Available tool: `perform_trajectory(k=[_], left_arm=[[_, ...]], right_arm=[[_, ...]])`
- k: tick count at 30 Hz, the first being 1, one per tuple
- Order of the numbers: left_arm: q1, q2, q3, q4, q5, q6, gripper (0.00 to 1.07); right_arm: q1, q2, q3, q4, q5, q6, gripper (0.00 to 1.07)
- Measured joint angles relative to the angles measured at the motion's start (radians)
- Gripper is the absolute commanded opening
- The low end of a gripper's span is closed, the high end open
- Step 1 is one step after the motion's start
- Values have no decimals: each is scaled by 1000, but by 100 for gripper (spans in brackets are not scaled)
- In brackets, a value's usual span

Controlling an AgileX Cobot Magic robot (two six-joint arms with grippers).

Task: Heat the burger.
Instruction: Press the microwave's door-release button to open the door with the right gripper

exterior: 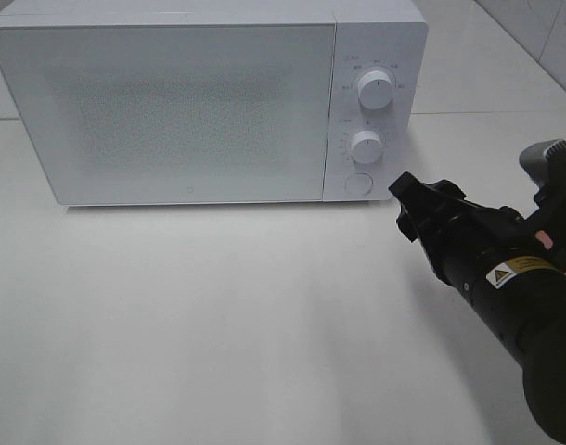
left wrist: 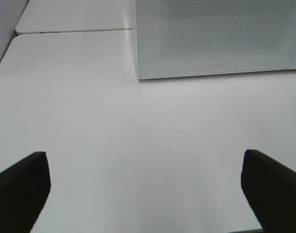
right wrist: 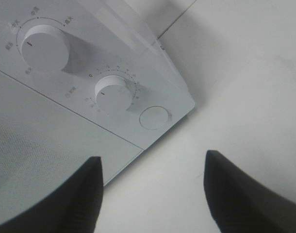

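Microwave (exterior: pixel 172 111) — white, boxy, smooth-sided — is seen across the upper part of the exterior view, set on a matte white table (exterior: pixel 218 324). Its door is shut, a flat panel with a fine speckled mesh. Right of the door, a round upper dial (exterior: pixel 375 90) and lower dial (exterior: pixel 366 146) are stacked above a flat round button (exterior: pixel 358 184). The black right gripper (exterior: pixel 404 206) is held just right of that button, apart from it; its finely ridged fingers (right wrist: pixel 85 194) are spread partway, with nothing between them. The left gripper (left wrist: pixel 144 155) is seen only in its wrist view — fingers spread wide over bare table, nothing held. The burger is not seen; whether it lies behind the door cannot be told.
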State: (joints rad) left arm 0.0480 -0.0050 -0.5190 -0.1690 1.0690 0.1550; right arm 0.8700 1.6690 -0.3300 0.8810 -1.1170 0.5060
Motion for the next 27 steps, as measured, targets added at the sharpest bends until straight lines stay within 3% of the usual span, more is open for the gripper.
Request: perform_trajectory(k=[4,10,12,27], left_arm=[[0,0,0,0,0,0,100],[0,0,0,0,0,0,100],[0,0,0,0,0,0,100],[0,0,0,0,0,0,100]], right_arm=[[0,0,0,-72,3,236,44],[0,0,0,-103,3,368,32],[0,0,0,-103,3,427,24],[0,0,0,-105,4,494,0]])
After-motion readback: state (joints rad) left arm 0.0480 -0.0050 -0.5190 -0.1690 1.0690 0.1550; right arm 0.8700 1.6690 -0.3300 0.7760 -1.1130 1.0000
